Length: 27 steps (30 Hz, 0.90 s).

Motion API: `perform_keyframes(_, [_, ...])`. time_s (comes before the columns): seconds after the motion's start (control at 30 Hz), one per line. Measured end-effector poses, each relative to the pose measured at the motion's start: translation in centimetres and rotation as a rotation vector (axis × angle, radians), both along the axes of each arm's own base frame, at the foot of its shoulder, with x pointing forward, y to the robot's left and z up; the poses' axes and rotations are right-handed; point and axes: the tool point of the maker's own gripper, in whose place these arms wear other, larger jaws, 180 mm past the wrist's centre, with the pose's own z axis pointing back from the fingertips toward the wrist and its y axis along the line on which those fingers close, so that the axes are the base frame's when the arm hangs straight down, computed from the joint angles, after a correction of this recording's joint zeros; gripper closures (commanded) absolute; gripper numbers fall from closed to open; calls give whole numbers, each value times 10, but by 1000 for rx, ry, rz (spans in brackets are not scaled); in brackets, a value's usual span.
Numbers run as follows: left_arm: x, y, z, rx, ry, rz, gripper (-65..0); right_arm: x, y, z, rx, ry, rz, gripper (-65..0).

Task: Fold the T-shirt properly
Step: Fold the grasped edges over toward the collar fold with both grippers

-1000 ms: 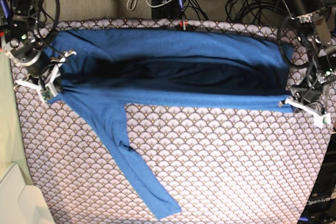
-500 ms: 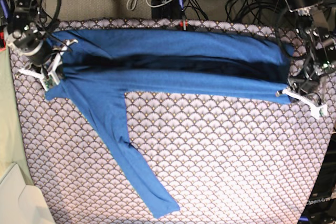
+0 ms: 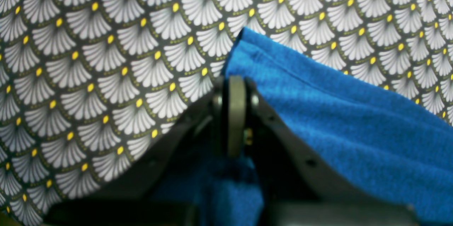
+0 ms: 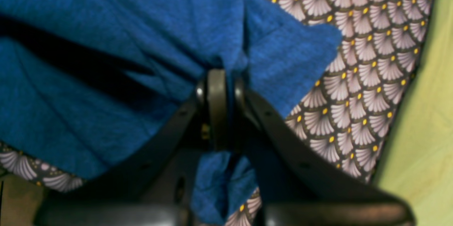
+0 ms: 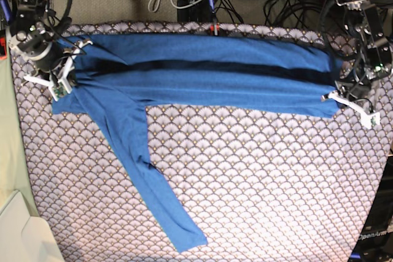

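Blue knit fabric fills the far half of the counter (image 5: 258, 200): the T-shirt (image 5: 202, 78) lies there as a long band, folded lengthwise, over a cloth (image 5: 276, 182) printed with grey scallops and yellow dots. One long sleeve (image 5: 150, 182) runs from the band's left part toward the near edge, flat on the cloth.

At the left of the base view, the right end effector (image 5: 64, 81) is clamped on the shirt's left end; in its wrist view the jaws are pressed together with blue fabric bunched between them (image 4: 221, 77). At the right, the left end effector (image 5: 334, 96) is closed on the shirt's right corner, and its wrist view shows the hem pinched between the pads (image 3: 235, 84).

The only writing is pale lettering on a dark part at the lower right corner (image 5: 373, 235), starting "OpenArm" and cut off by the frame's edge.

Compared with a second ago, both end effectors sit farther from the near edge, the lifted front layer is laid back over the rear one, and the wide dark gap between the layers is now a thin shadow line (image 5: 202, 64).
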Motion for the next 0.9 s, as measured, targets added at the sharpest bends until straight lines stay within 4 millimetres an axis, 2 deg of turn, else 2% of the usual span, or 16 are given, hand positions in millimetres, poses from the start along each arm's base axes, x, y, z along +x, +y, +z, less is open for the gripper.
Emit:
perform_keyframes(0.3, [-11,-1,-9,-1,30,0,-3,-9,-5,-21,23,60,-24,0])
perform_keyframes(0.63, [-10,0,-8,1,27,1,-8,-10,-5,-22,22,63,-25,0])
perform_keyframes(0.7, [-10,0,-8,1,27,1,-43,-10,-5,-22,22,64,-25,0])
perform_keyframes(0.77, [-11,0,-9,2,31,1,-127,-10,-5,-22,22,64,-25,-23])
perform_keyframes(0.83, [-17,0,-13,-5,69,-1,-217,-10,-5,-22,20,68,-26,-83])
perform_keyframes(0.9, [-20,0,-15,-5,80,-1,-272,-16,-9,-27,0,106,-37,-160])
